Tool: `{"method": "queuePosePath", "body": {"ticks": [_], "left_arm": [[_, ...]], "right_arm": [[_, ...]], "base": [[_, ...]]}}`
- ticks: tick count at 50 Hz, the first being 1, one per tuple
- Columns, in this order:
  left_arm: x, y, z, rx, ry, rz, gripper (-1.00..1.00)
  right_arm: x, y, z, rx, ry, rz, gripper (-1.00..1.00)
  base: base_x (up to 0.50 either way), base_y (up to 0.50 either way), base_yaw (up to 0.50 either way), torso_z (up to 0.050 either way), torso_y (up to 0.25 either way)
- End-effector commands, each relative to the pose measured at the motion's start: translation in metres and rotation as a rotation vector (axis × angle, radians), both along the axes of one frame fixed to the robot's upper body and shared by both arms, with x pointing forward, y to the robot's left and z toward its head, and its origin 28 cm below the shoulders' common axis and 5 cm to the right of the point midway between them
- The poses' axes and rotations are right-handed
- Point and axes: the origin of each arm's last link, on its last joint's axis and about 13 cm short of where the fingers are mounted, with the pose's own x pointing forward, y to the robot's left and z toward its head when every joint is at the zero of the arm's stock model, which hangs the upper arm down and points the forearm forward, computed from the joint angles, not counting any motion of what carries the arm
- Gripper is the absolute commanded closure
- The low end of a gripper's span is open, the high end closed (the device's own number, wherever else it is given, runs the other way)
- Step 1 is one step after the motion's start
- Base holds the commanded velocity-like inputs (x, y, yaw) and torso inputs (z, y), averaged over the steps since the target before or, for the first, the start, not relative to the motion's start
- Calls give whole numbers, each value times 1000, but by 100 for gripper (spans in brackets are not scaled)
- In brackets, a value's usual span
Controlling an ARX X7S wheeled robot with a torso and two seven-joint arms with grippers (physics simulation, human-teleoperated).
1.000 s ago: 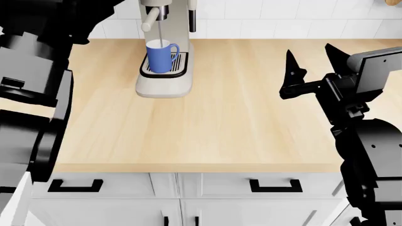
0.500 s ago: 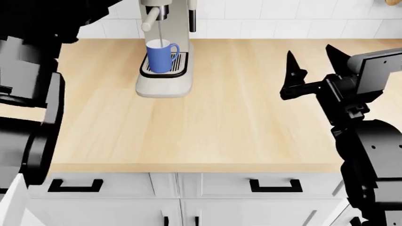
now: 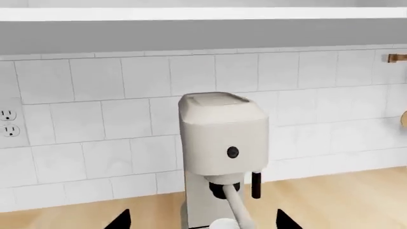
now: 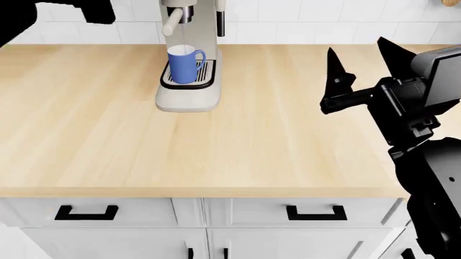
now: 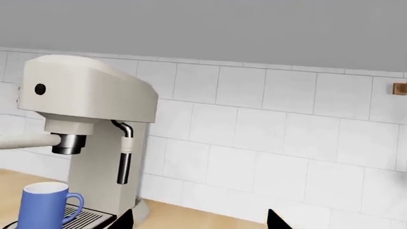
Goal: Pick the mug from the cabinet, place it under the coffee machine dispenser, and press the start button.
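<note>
1. Broadly, the worktop carries the coffee machine at its back edge, left of centre.
2. The right gripper hovers near the right edge, fingers spread, holding nothing.
3. The left gripper faces the machine's start button, probably lined up for pressing; its fingertips stand apart.
4. The mug sits on the drip tray, under the dispenser.
</note>
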Motion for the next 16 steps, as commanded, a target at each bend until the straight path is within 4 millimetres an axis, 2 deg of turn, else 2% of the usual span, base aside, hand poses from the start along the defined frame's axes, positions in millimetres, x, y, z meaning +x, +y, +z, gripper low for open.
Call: {"method": "queuePosePath", "body": {"ticks": [1,6,16], "left_arm": [[-33,5,-76,96,41,22,-100],[-40,-5,-107,88,29,-27,-100],[-55,-16,-130,109,-82,-2,-100]], "right_arm": [[-12,4,8,-16,-16,6,-100],[-15,9,11,-20,-27,17,-100],[-25,12,14,-22,-48,25,-100]], "base": [[0,0,0,0,0],[0,0,0,0,0],[0,0,0,0,0]]}}
